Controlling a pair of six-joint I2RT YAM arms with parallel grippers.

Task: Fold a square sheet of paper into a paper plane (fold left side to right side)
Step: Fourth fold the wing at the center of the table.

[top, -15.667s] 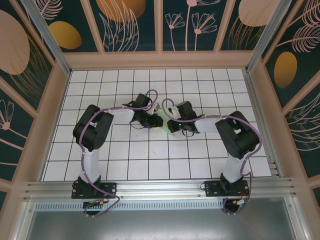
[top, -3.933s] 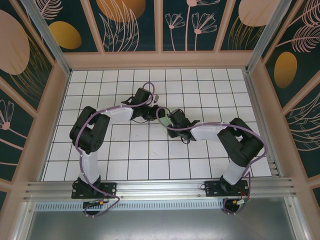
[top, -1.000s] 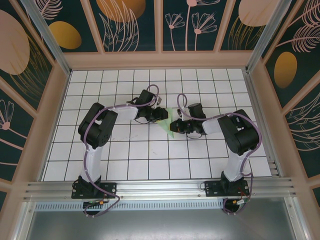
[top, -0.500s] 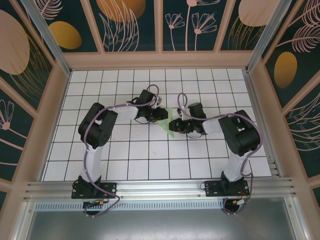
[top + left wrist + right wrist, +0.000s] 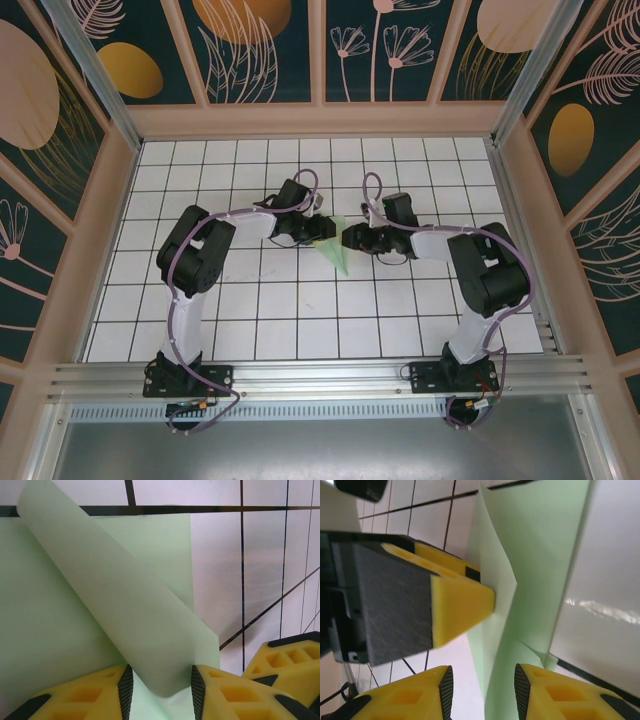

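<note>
green paper (image 5: 75,605) (creased) at left claw (image 5: 159,674)

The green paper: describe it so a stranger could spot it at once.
On the white grid table, look where the left gripper and right gripper nearly meet. Between them lies the folded paper, tapering to a point: the only pale green thing among white tiles.

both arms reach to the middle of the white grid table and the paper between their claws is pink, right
The paper is pale green, not pink; the top external view shows it. The rest holds: both arms reach to the middle of the white grid table, with the paper between the left claw and the right claw.
</note>
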